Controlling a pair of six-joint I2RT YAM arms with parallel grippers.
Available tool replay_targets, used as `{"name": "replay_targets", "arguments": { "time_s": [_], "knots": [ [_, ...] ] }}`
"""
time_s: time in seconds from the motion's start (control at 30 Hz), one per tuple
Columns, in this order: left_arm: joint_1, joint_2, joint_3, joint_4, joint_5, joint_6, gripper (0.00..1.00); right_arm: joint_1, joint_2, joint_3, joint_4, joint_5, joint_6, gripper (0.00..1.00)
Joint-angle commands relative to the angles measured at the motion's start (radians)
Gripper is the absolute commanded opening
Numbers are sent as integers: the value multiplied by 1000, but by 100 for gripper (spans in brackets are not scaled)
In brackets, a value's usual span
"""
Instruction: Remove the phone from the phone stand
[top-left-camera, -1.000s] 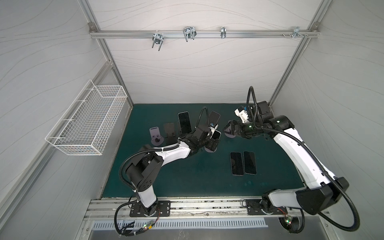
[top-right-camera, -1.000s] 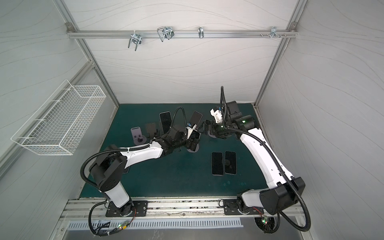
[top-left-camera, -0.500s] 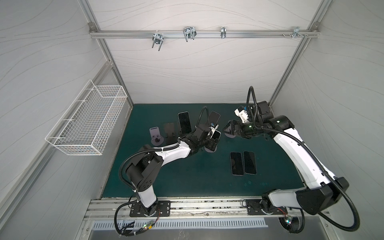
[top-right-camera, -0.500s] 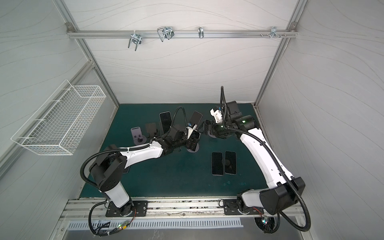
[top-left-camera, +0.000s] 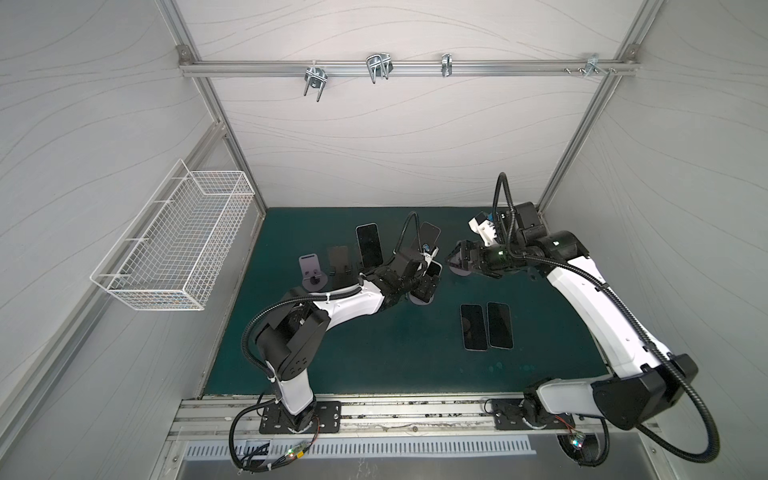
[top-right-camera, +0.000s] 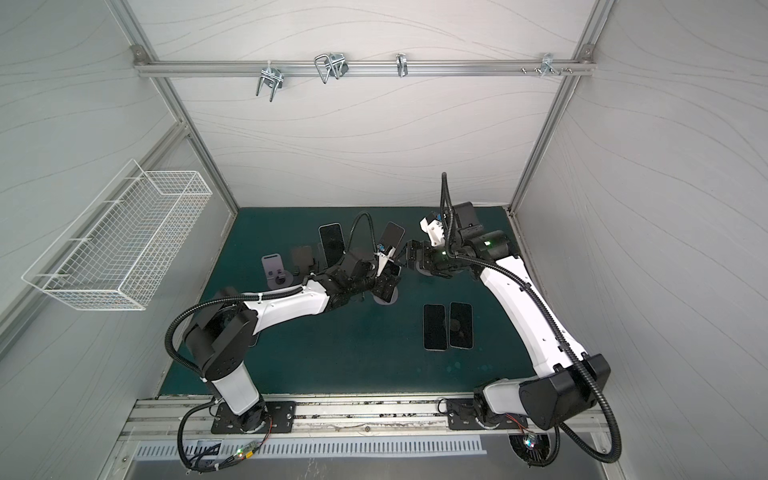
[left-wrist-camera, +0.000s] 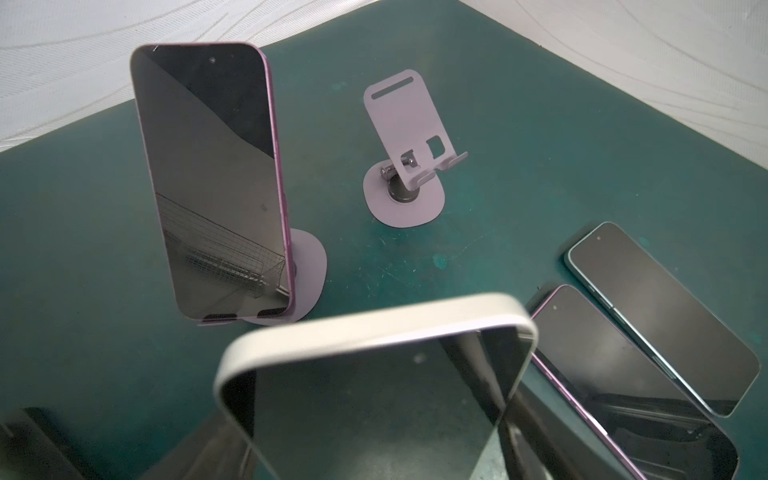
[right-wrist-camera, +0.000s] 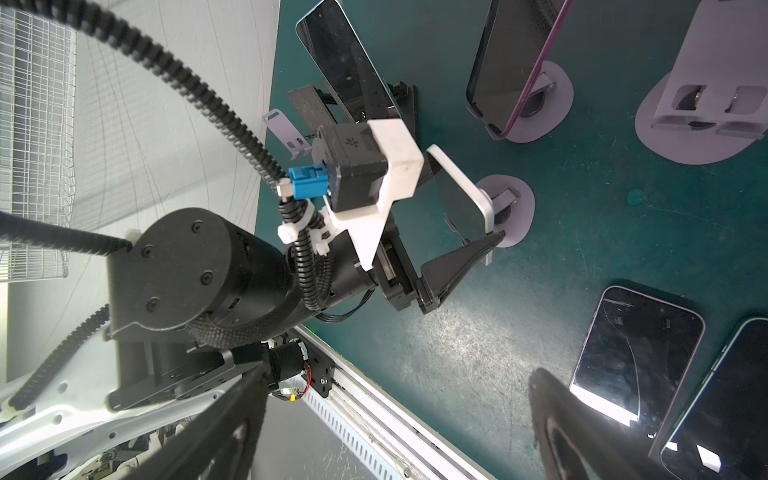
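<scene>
Looking down on a green mat (top-left-camera: 374, 365). Near its middle, a white-rimmed phone (right-wrist-camera: 459, 195), propped upright and leaning back, seated on its stand (right-wrist-camera: 513, 208). Left gripper (top-left-camera: 430, 279) right at the phone, jaws on either side of it. One finger (right-wrist-camera: 457, 259) touching the phone's lower corner; the other hidden behind the wrist camera (right-wrist-camera: 361, 166). Cannot tell whether pinching the phone or only straddling it. In the left wrist view, the phone's rounded top edge very close, filling the foreground. Right gripper (top-left-camera: 453, 258) just to the right of the phone, near an empty stand (left-wrist-camera: 409, 141), jaws spread wide, holding nothing. Beyond the phone, toward the back wall, a purple phone (left-wrist-camera: 212, 178), also propped upright. Nearer and to the right, two flat phones (top-left-camera: 473, 327) lying face up, side by side, on the mat. Toward the left, a rear phone (top-left-camera: 369, 245) propped up, then a dark stand (top-left-camera: 338, 259) and a lilac stand (top-left-camera: 309, 268), both bare. On the left wall, a white wire basket (top-left-camera: 174, 241).
</scene>
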Motion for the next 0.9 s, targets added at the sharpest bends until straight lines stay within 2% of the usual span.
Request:
{"name": "replay_targets", "arguments": {
  "time_s": [0.0, 0.33, 0.7, 0.87],
  "knots": [
    [-11, 16, 50, 1, -18, 10, 80, -5, -17, 1, 0, -9, 0, 99],
    [-13, -22, 29, -6, -43, 13, 68, -4, -16, 1, -1, -10, 2, 99],
    [-13, -113, 6, 2, -60, -46, 66, -2, -18, -4, 6, -6, 27, 99],
    [-13, -164, -7, 5, -89, -64, 65, 13, -20, -4, 15, 30, 47, 98]
  ]
}}
